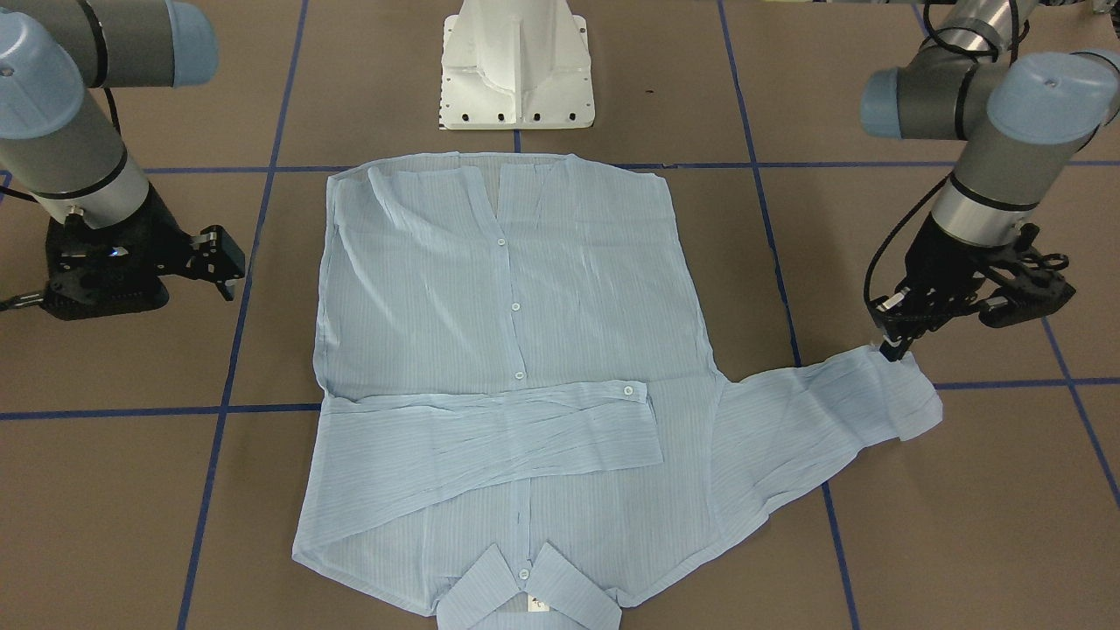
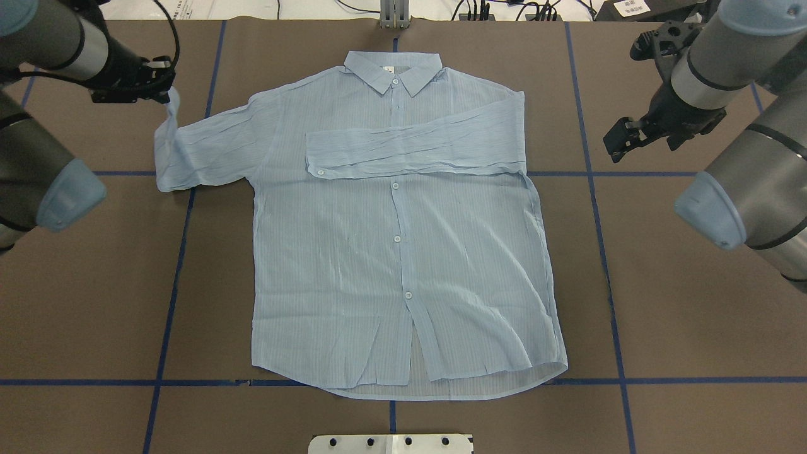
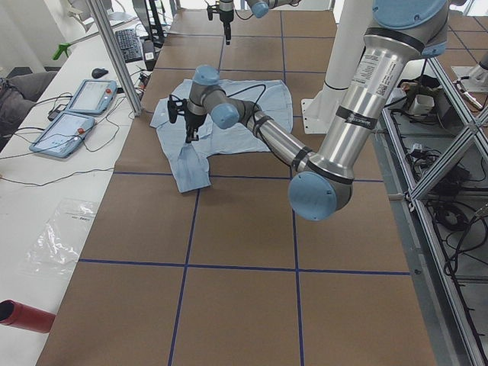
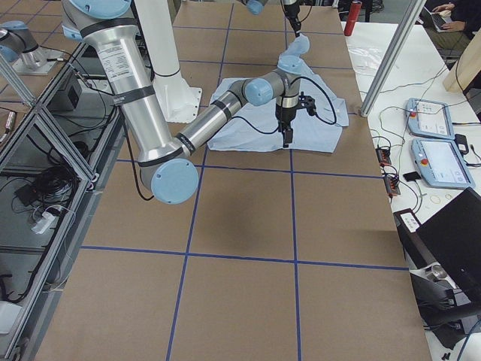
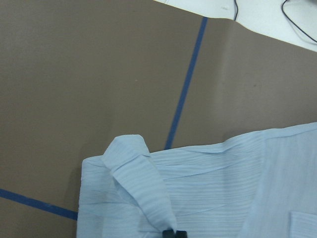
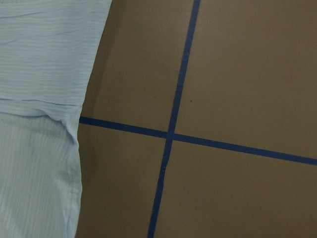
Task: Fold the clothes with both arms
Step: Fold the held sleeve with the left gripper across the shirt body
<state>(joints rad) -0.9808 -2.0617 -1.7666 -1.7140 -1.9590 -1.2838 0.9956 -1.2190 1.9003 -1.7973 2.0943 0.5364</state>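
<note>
The light blue striped shirt (image 2: 403,252) lies flat on the brown table, buttons up, collar (image 2: 394,72) at the far edge. One sleeve (image 2: 416,148) is folded across the chest. The other sleeve (image 2: 208,151) sticks out sideways toward my left arm. My left gripper (image 2: 165,88) is shut on that sleeve's cuff corner and holds it slightly raised; the wrist view shows the fingertips (image 5: 173,233) pinching the fabric. My right gripper (image 2: 621,139) hovers open and holds nothing, beside the shirt's shoulder edge (image 6: 74,114) and apart from it.
The white pedestal base (image 1: 516,79) stands just behind the shirt's hem. Blue tape lines (image 2: 183,252) grid the table. A side bench past the far edge holds two teach pendants (image 3: 76,114) and cables. A red cylinder (image 3: 23,316) lies on that bench's end.
</note>
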